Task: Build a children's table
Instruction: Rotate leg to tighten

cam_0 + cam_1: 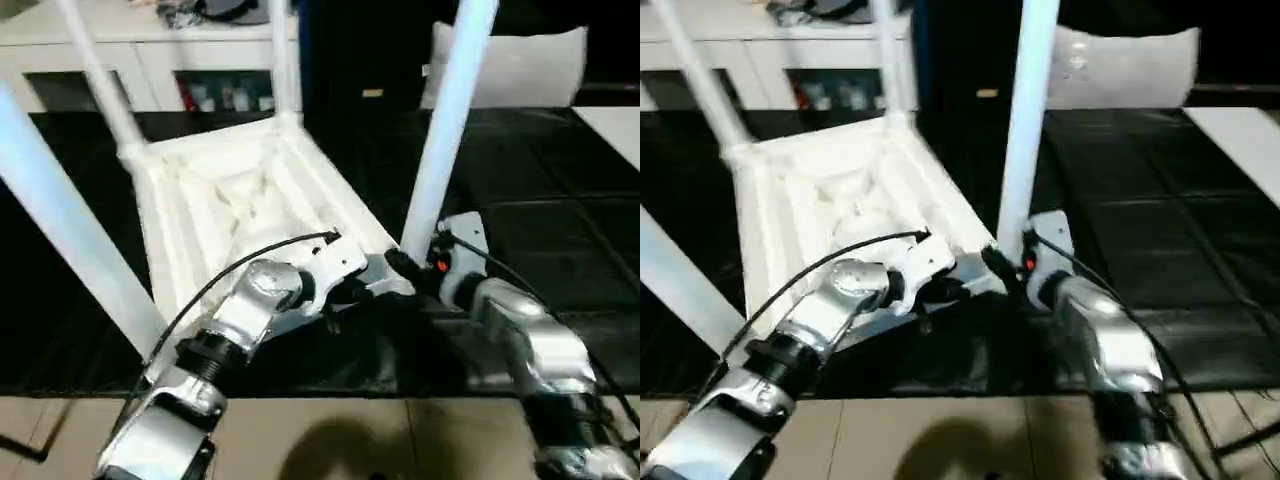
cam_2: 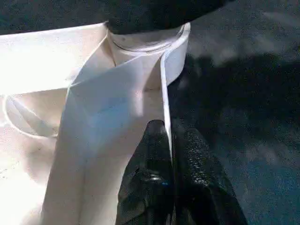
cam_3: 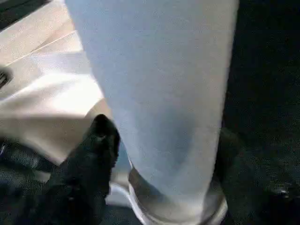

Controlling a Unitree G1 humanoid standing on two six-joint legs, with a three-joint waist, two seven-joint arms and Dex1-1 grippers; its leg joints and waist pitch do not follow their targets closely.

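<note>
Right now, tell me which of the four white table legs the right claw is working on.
The near-right round tapered white plastic leg, standing in the corner socket closest to the robot's right arm. The right claw has a finger on each side of its base; the other three legs stand apart from it.

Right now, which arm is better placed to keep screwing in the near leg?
Right, probably. The right claw straddles the near leg at its base, by the corner socket. The left claw is pinched shut on the table's rim, steadying the upturned table.

Head pair downward (wrist views close-up)
</note>
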